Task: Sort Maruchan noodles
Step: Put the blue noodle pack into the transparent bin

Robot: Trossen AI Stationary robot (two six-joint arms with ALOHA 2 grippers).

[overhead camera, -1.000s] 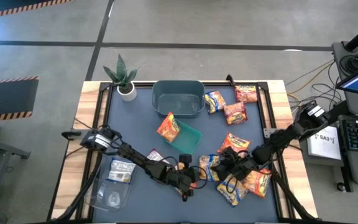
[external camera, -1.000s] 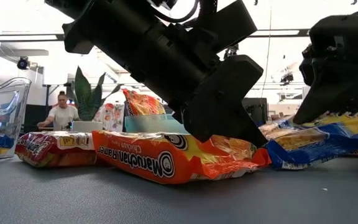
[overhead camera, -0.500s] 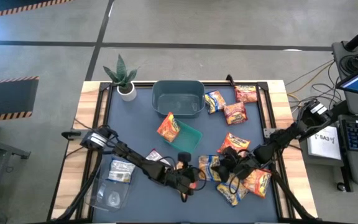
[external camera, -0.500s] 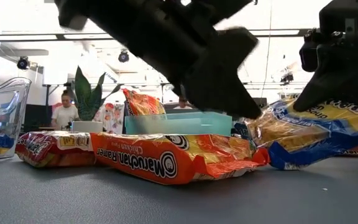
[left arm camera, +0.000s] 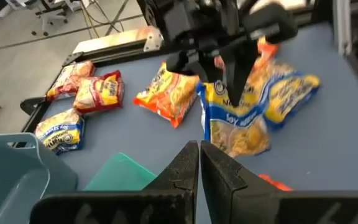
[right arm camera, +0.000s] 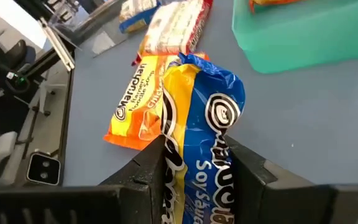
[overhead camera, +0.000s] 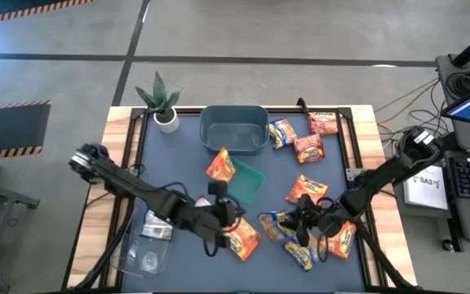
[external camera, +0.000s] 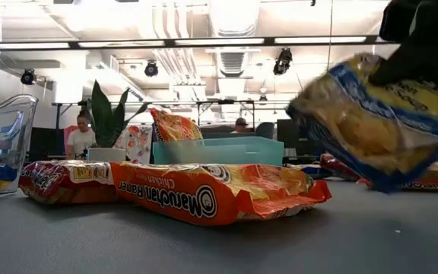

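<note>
- Now the right gripper pinches a yellow-and-blue packet between its fingers and holds it clear of the table, as the low view shows.
- The left gripper hangs above the table's near middle with its fingers pressed together, holding nothing.
- An orange packet lies flat just beside the left gripper.
- One orange packet leans in the green tray, near the grey-teal tub.
- More packets lie scattered over the right half of the table; three sit close together by the far right corner.
</note>
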